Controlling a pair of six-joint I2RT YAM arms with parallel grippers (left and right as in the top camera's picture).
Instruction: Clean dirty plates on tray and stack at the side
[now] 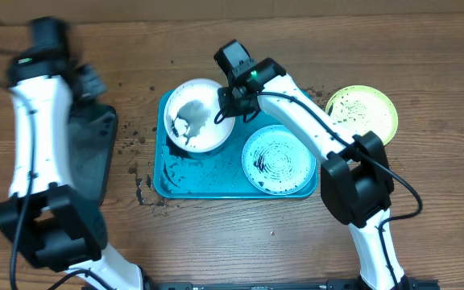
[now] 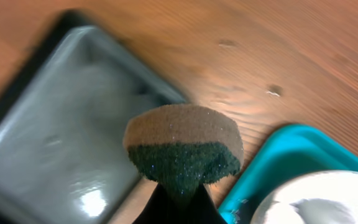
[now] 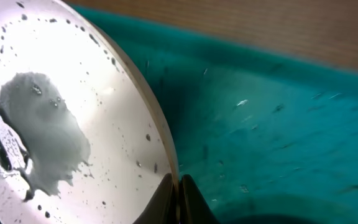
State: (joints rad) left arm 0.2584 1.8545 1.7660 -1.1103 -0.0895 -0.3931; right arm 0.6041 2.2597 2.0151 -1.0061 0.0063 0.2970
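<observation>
Gripping the white plate point(image 3: 73, 112) by its rim: right pincer point(image 3: 178, 186) clenched on the edge. That plate is held up above the left half of the turquoise tray point(image 1: 208, 184), with a gray wet smear and black specks on its face. In the tray's right half, the light blue plate point(image 1: 277, 159) lies flat. Just right of the tray, the lime-green plate point(image 1: 362, 113) sits on the bench point(image 1: 256, 234). Off the tray's left rim, the left pincer point(image 2: 176, 202) is clamped on a brown-and-green sponge point(image 2: 184, 140), beside the black tray point(image 2: 61, 124).
</observation>
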